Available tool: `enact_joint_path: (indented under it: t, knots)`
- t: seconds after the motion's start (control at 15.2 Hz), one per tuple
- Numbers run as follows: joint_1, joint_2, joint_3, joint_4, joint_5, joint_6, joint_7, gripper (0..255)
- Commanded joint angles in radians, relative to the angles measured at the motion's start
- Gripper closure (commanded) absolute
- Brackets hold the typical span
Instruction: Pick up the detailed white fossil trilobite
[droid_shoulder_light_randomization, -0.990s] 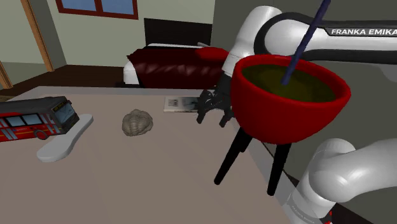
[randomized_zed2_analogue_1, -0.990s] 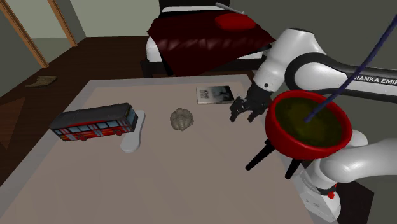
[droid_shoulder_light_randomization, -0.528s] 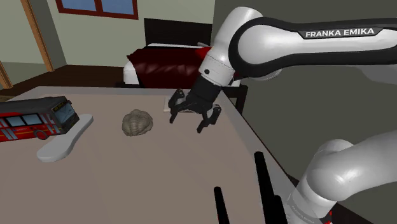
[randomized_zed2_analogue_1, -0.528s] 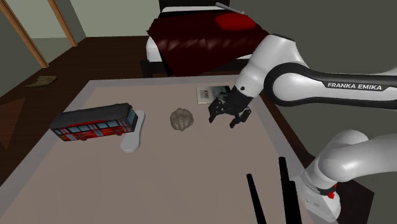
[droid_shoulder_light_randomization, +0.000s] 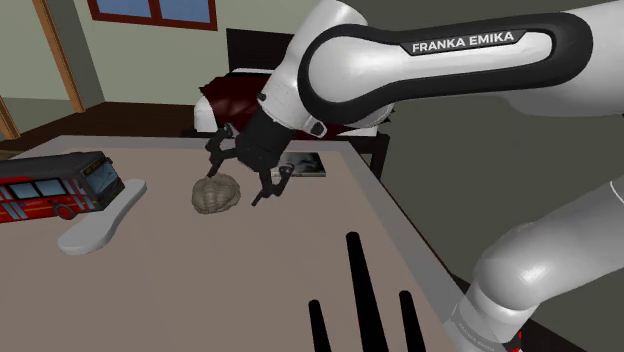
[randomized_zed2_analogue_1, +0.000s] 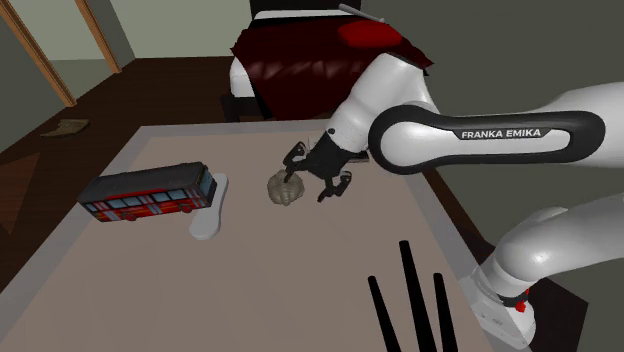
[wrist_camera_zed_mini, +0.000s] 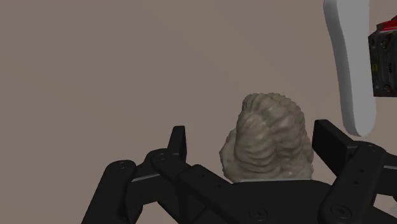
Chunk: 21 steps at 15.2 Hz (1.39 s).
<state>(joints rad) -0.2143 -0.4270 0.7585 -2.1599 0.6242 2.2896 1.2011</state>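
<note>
The trilobite (droid_shoulder_light_randomization: 215, 195) is a grey-beige ribbed lump lying on the brown table (droid_shoulder_light_randomization: 250, 270), between the bus and the table's right edge in the shoulder view. My black gripper (droid_shoulder_light_randomization: 238, 180) hangs just over its right side, open. In the second exterior view the gripper (randomized_zed2_analogue_1: 308, 180) stands close to the trilobite (randomized_zed2_analogue_1: 282, 190) on its right. The wrist view has the trilobite (wrist_camera_zed_mini: 270, 140) between the two fingers (wrist_camera_zed_mini: 177, 143), nearer one of them, and neither finger presses on it.
A red and black toy bus (droid_shoulder_light_randomization: 55, 185) and a flat white insole-shaped piece (droid_shoulder_light_randomization: 100, 215) lie to the trilobite's left in the shoulder view. A thin booklet (droid_shoulder_light_randomization: 308, 164) lies behind the gripper. Black stick legs (droid_shoulder_light_randomization: 360, 300) rise at the table's near right. A bed (randomized_zed2_analogue_1: 320, 55) stands beyond.
The arm has swung from the table's right edge leftward across the booklet to the trilobite. The red bowl seen one second ago is gone; only black legs show low down.
</note>
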Motion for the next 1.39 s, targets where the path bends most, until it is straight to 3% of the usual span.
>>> enact_joint_path:
  t: [0.0, 0.13, 0.79, 0.86, 1.32]
  knots:
    - [-0.048, 0.057, 0.062, 0.05, -0.027, 0.052, 0.105, 0]
    - [-0.108, 0.127, 0.136, 0.111, -0.083, 0.101, 0.219, 0]
    - [-0.104, 0.158, 0.166, 0.032, -0.071, 0.206, 0.2, 0]
    - [-0.104, 0.157, 0.166, 0.033, -0.071, 0.205, 0.199, 255]
    - [-0.103, 0.156, 0.166, 0.032, -0.07, 0.205, 0.2, 255]
